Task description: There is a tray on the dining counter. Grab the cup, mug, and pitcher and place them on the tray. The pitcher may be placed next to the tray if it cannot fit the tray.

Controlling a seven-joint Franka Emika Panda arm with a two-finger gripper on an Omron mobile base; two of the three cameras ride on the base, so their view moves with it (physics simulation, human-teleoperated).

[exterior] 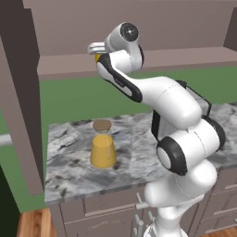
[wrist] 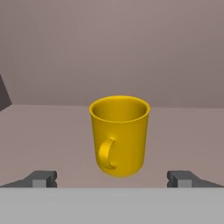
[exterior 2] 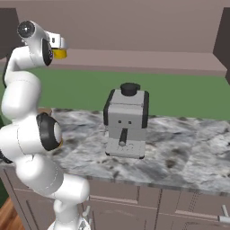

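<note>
The gripper (wrist: 112,178) is spread wide and grasps nothing: in the hand view its two dark fingertips (wrist: 43,179) stand far apart, well clear of anything. Just beyond them, centred between the tips, the mug (wrist: 119,134) stands upright on a mauve shelf (wrist: 183,131), its handle turned toward the camera and slightly left. The base views show that ledge running along the back wall, above a green backsplash, with the mug at the hand. Lower and nearer the base, the pitcher (exterior: 102,145) stands on the marble counter (exterior: 69,162) toward its left end, and a grey coffee machine (exterior 2: 126,121) sits further right.
</note>
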